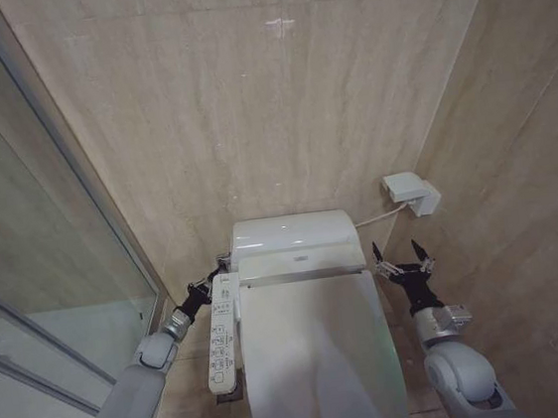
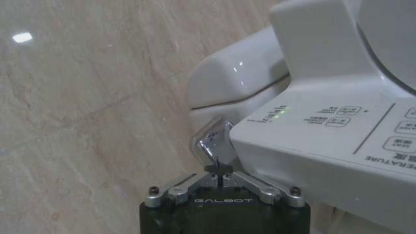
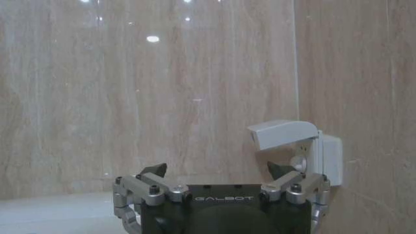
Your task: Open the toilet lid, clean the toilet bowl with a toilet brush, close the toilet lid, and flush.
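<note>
Stage: judged late; the large glossy white oval plastic toilet lid [image 1: 315, 365] is lowered flat over the white ceramic toilet bowl, only flushing apparently left.

Left gripper [image 2: 219, 176]: fingers pressed together at the chrome flush lever [image 2: 211, 141] beside the tank.

Right gripper [image 1: 400, 259]: spread, idle beside the tank.

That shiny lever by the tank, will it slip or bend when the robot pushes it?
Probably slippery: the flush lever looks polished chrome, and the left end effector meets it with shut, narrow tips. It likely won't bend; it looks like rigid metal. It should pivot rather than flex.
</note>
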You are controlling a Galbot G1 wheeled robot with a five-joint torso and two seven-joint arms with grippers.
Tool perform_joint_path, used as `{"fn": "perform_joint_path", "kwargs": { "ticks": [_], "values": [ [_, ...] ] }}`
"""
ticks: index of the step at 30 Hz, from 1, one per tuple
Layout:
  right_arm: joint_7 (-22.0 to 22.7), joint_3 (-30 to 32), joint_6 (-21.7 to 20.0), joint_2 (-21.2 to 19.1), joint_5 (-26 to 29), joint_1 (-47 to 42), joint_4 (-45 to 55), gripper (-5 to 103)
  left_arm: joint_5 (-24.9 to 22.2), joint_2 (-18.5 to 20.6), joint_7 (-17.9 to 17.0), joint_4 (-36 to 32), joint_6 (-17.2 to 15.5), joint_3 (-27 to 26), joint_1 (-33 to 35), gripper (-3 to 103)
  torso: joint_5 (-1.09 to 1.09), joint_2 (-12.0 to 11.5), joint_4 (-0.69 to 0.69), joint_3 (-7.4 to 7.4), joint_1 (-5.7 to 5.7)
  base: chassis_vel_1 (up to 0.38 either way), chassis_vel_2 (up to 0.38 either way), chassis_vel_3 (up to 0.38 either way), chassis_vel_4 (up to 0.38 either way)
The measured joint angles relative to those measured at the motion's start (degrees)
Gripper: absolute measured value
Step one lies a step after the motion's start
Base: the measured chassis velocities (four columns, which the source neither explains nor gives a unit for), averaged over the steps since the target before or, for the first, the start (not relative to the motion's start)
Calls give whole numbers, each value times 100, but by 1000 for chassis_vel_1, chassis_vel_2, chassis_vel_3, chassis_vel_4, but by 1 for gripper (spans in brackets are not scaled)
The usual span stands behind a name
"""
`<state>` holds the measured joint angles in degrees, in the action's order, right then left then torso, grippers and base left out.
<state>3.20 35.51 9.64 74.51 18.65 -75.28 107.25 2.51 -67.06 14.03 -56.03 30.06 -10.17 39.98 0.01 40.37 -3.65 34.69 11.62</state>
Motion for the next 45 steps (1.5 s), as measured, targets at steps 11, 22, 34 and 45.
{"fn": "perform_joint_path", "kwargs": {
  "ticks": [11, 22, 34, 45],
  "values": [
    [0, 0, 0, 0, 0, 0, 0, 100, 0, -9, -1, 37, 5, 4, -35, 0, -1, 0, -2, 0, 0, 0, 0, 0, 0],
    [0, 0, 0, 0, 0, 0, 0, 100, -2, -85, 0, 127, 38, -48, -63, 0, 0, -1, -2, -1, 1, 0, 0, 0, 0],
    [0, 0, 0, 0, 0, 0, 0, 100, 53, -276, -341, -119, -128, -920, 718, 0, -3, -1, -7, 0, 3, 0, 0, 0, 0],
    [0, 0, 0, 0, 0, 0, 0, 100, -856, -326, -1726, -1764, -1069, -1442, 1522, 6, -2, -1, -3, 0, 1, 0, 0, 0, 0]
  ]
}}
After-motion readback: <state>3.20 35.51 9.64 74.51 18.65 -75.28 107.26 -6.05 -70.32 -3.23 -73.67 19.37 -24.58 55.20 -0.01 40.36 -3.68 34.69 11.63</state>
